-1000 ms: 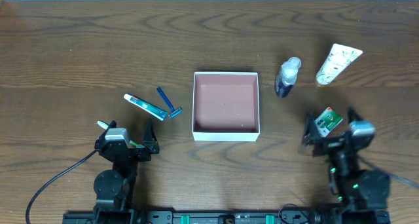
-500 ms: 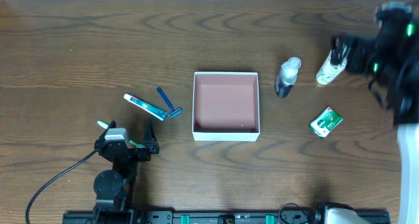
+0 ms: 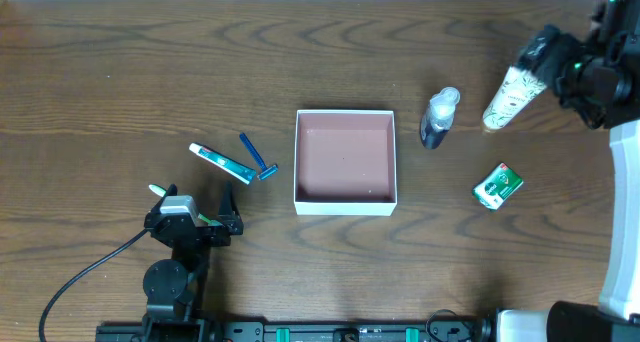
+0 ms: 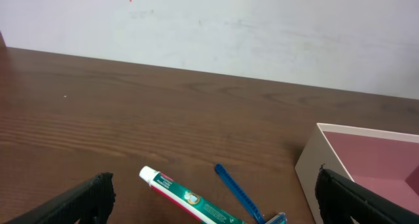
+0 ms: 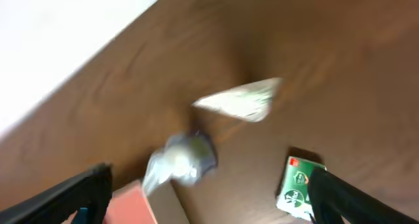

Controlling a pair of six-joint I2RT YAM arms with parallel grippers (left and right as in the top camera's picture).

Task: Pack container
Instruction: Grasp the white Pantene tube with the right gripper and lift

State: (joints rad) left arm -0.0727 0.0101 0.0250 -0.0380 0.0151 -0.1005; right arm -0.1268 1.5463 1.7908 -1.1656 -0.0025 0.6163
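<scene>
The container point(image 3: 345, 196) is placed in the middle of the desk point(image 3: 120, 72), open side up, and nothing is seen on its reddish-brown floor. Its white walls are thin, so it is judged to be light and rather stiff, probably of cardboard, and easily dented if it is squeezed hard. On the smooth wood it is expected to slide when it is pushed. If it must be moved, one wall can be pinched at the rim, near a corner where the wall is stiffer; otherwise it is better left in place and only filled from above. To its left a toothpaste tube point(image 3: 222, 163) and a blue razor point(image 3: 257, 157) are lying, close together. To its right a small bottle point(image 3: 438, 119) with a dark body, a white tube point(image 3: 510, 100) with a leaf pattern and a green packet point(image 3: 497, 185) are found, each apart from the others. Print in green, blue and red is seen on the toothpaste tube, and white marks on the green packet, but no brand or word can be read in any view; the right wrist view is also blurred. The left claw point(image 3: 194, 196) is held low near the front edge with its fingers apart and nothing between them. The right claw point(image 5: 209, 185) is held above the white tube, also spread apart and empty.
</scene>
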